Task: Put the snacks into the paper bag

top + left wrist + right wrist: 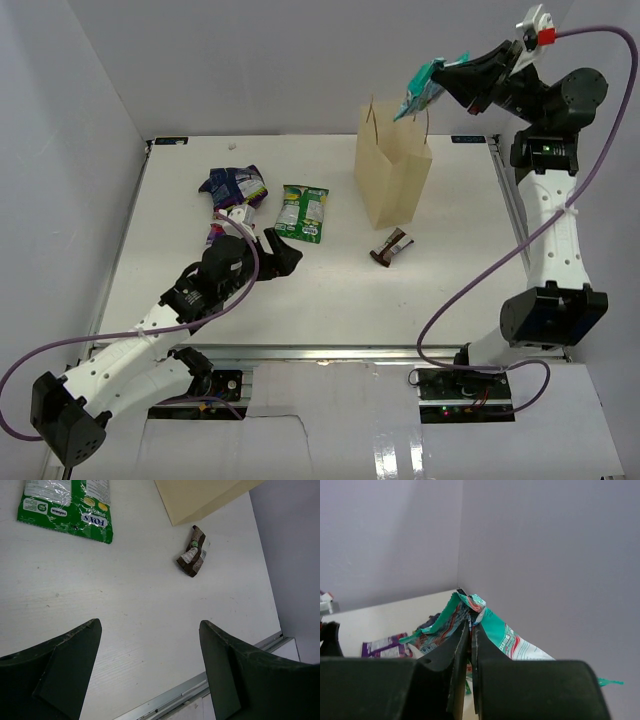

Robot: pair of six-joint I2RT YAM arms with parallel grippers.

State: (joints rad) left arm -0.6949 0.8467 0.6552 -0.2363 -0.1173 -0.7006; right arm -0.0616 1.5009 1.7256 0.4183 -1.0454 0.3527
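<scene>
1. Pale lilac walls are closing in the white tabletop (pixel 330 300) where both of my arms are working.
2. I am holding my right gripper (pixel 447 85) (pixel 469 626) high in the air, well above the top of the upright tan kraft paper bag (pixel 392 175) (pixel 200 497). That bag is standing open toward the far right of the table, with its thin handles sticking up.
3. The right gripper's fingers are pressing almost together, leaving only a thin slit between them. They are pinching the crumpled teal-and-red candy bag (pixel 424 92) (pixel 502 636) by one edge.
4. The candy bag is jutting out past my fingertips, over the right side of the paper bag's mouth as the overhead camera shows it.
5. I am keeping my left gripper (pixel 283 256) (pixel 150 675) low over the tabletop near the middle. Its dark fingers (pixel 67 667) are spreading wide apart and gripping nothing, with bare white table showing between them.
6. Just beyond that gripper, the flat green-and-white snack pack (pixel 303 213) (pixel 65 502) is lying on the table, a little to the left of the paper bag and apart from it.
7. The small brown chocolate bar (pixel 392 246) (pixel 194 557) is lying near the foot of the paper bag on its near side, not touching it.
8. The crumpled purple-blue snack bags (pixel 235 185) are sitting in a loose cluster at the far left, close beside the green-and-white pack. My left arm is partly covering the nearest of them.
</scene>
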